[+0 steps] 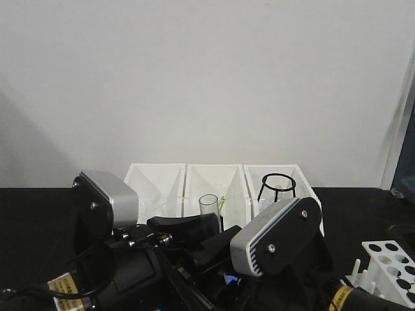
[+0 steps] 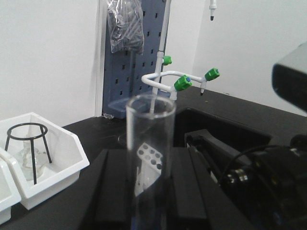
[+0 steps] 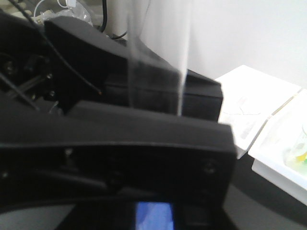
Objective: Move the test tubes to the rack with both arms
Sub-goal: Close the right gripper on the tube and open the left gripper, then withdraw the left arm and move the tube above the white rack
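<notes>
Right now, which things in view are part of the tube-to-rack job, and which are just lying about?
Job: test tube held upright in the right gripper; white rack.
Lying about: three white bins; wire tripod in one bin; blue pegboard; green-tipped taps.

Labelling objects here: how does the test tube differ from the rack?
The test tube is clear glass; the rack is white. The test tube is one upright cylinder in the right gripper; the rack is a plate of round holes standing on the black table. Both open upward.
</notes>
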Robot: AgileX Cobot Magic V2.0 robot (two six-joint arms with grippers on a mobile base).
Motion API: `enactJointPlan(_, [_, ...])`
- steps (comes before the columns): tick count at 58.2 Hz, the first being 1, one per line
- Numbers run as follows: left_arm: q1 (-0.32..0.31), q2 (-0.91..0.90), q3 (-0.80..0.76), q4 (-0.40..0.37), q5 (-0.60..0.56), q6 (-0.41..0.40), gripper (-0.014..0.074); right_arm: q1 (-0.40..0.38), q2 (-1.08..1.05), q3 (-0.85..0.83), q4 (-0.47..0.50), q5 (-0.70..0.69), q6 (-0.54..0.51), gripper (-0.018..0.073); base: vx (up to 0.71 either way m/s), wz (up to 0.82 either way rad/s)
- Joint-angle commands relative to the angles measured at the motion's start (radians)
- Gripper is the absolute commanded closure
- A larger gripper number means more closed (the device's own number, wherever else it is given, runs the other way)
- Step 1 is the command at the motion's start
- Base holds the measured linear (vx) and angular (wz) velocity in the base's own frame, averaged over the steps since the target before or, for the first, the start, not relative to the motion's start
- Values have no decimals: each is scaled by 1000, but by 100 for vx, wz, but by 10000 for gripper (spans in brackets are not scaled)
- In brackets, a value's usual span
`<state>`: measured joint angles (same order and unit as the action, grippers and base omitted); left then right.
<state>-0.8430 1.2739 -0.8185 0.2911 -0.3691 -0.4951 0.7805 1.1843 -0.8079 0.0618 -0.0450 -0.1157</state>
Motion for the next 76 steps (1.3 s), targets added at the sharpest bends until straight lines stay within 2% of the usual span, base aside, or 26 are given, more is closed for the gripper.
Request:
enactJointPlan(1, [-5,-23,-32,-12,-29,-7,324,-5,-21,-35,-2,-103,-4,567,0,0])
enactJointPlan(9, [-5,-24,-32,-14,-36,-12,167,-5,-21,-35,-2,-102,-4,568,0,0])
enactJointPlan(17, [-5,-28,-32,-14,-48,-14,105,-5,-21,-35,-2,-99,-4,567,0,0])
enactJointPlan(28, [-5,-52,-33,-14,-126,-11,118,-5,-21,-35,-2,-98,-4,567,0,0])
enactJointPlan(34, [7,-89,-35,-15,-146,17,136,-5,-21,-35,-2,-97,-4,567,0,0])
enactJointPlan(48, [54,-162,-124,-15,-47,49,161,-5,-21,-35,-2,-93,-4,567,0,0])
enactJointPlan(62, [57,-239,-168,-15,-27,49,161,-8,-21,-35,1,-152,-2,567,0,0])
enactJointPlan(69, [57,-280,-168,-15,28,49,161,-72,-21,-35,12,-199,0,566,0,0])
enactJointPlan(76, [57,-306,-168,-15,101,49,161,-210,-21,-35,72,-201,-2,566,0,0])
